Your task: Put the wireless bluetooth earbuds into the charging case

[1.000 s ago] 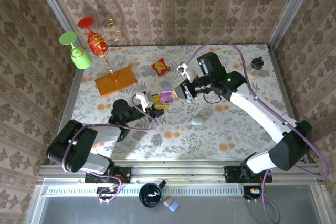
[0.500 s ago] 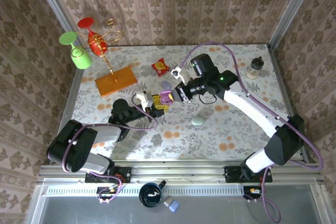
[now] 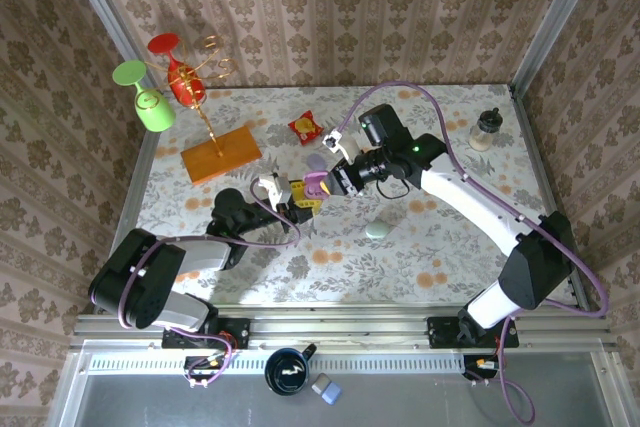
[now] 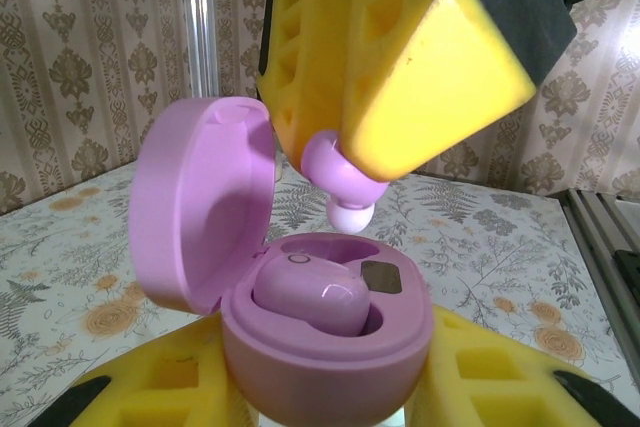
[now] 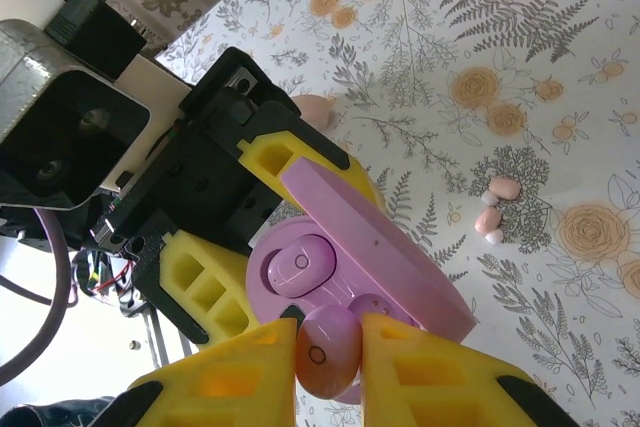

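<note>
A flower-printed tabletop (image 3: 440,247) sits between damask-papered walls (image 3: 330,7). The left hand (image 4: 325,392) is clenched round the base of a glossy lilac case (image 4: 200,217), lid up, with one rounded earbud (image 4: 310,297) seated inside. The right hand (image 5: 328,347) pinches a second earbud (image 4: 338,171) just above the empty socket, mostly hidden between yellow ribbed fingers (image 5: 430,367). Tiny pale buds (image 5: 493,205) lie loose on the tabletop.

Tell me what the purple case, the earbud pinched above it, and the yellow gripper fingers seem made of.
Purple case: smooth satin plastic, judging by its lid's soft sheen. Pinched earbud: glossy plastic with shiny highlights, its pale tip possibly silicone. Yellow gripper fingers: likely matte printed plastic, dull with ribbed cut-outs.
</note>
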`<act>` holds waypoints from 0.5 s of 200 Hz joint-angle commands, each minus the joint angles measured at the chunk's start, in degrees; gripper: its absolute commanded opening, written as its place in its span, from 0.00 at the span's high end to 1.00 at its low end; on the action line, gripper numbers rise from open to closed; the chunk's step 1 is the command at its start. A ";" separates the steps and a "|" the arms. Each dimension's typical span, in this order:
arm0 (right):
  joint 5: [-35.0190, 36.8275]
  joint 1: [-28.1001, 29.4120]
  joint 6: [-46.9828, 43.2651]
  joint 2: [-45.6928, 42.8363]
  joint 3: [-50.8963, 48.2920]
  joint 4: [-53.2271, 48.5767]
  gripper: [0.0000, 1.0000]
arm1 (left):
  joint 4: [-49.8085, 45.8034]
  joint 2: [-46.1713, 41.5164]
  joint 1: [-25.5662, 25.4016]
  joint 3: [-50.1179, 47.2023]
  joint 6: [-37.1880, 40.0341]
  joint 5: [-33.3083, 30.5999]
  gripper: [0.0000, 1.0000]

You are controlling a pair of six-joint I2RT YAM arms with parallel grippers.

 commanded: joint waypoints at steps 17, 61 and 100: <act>-1.03 0.26 -1.49 0.92 -1.07 -1.17 0.78 | 1.65 -1.29 -0.30 0.88 -1.21 -0.15 0.70; -0.93 0.26 -1.96 1.43 -1.05 -1.73 0.78 | 1.69 -1.10 -0.30 0.99 -1.25 -0.67 0.70; -0.29 0.26 -2.19 1.90 -1.23 -1.91 0.77 | 1.70 -0.92 -0.30 1.13 -1.33 -0.80 0.70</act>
